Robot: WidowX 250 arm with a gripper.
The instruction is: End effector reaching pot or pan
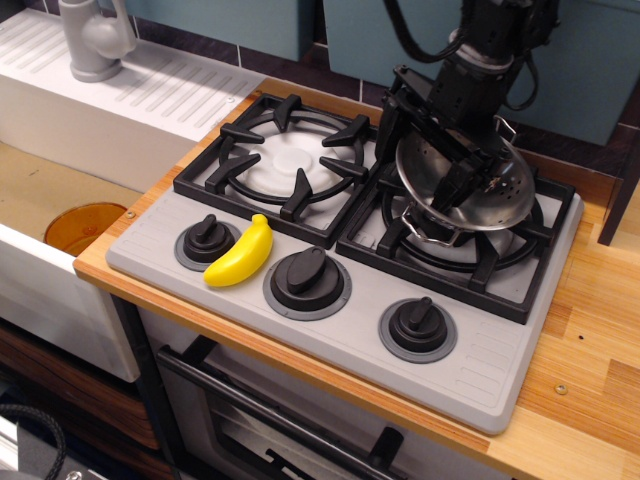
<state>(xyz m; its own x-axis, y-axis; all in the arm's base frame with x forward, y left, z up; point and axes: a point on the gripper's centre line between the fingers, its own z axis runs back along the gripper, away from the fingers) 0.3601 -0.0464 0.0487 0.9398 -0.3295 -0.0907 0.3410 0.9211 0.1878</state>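
A: Well, nearest us, what's on the stove?

B: A yellow banana (240, 253) lies between the left knob (206, 238) and the middle knob (307, 275) on the grey panel.

A: And the pot?

B: The steel pot (470, 190) sits tilted on the right burner grate (520, 270), on the wooden table (590, 350).

A: The gripper?

B: The gripper (430, 150) is spread, one finger outside the pot's left rim, the other down inside the bowl. Whether either touches the rim, I can't tell.

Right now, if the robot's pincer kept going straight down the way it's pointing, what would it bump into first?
Probably the shiny pot. The pincer points down with its fingers astride the pot's left rim, one inside the bowl and one outside. Depth is hard to judge from this one view, so it may already touch.
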